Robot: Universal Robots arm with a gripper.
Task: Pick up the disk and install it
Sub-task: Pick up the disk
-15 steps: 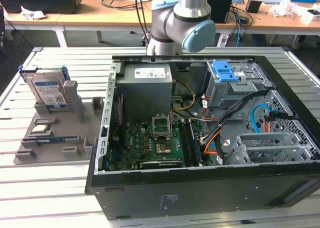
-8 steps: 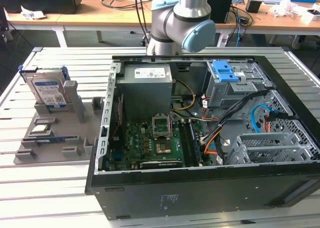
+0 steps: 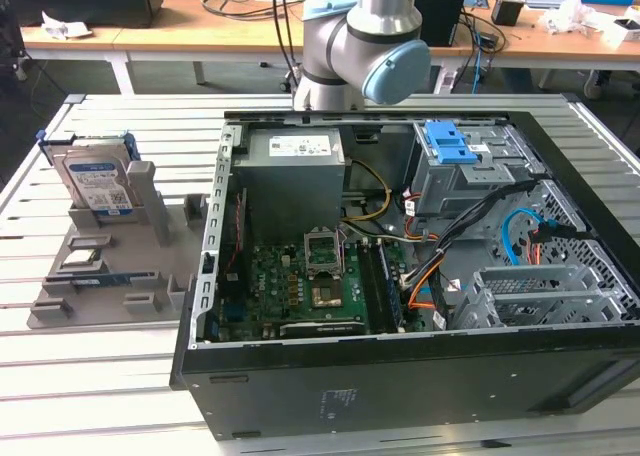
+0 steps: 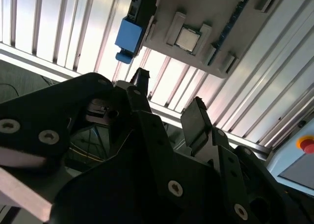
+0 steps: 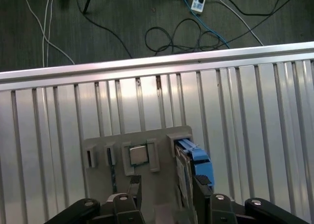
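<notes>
surface: slatted aluminium surface point(image 5: 245, 111), dark floor with loose cables past its edge
tool: tool point(image 5: 167, 194) released, fingers spread, nothing between them
disk: disk point(image 5: 186, 171) stands on edge in grey holder point(image 5: 100, 145), below the tool, nearer one finger than the other, no contact seen
nearby: square chip point(image 5: 138, 155) in same holder, also below the tool; open computer case point(image 3: 400, 376) well apart from it
step: approach for the pick, early; install not begun
next move needs: my guess, jaws centred across the disk's thin edge before any squeeze
</notes>
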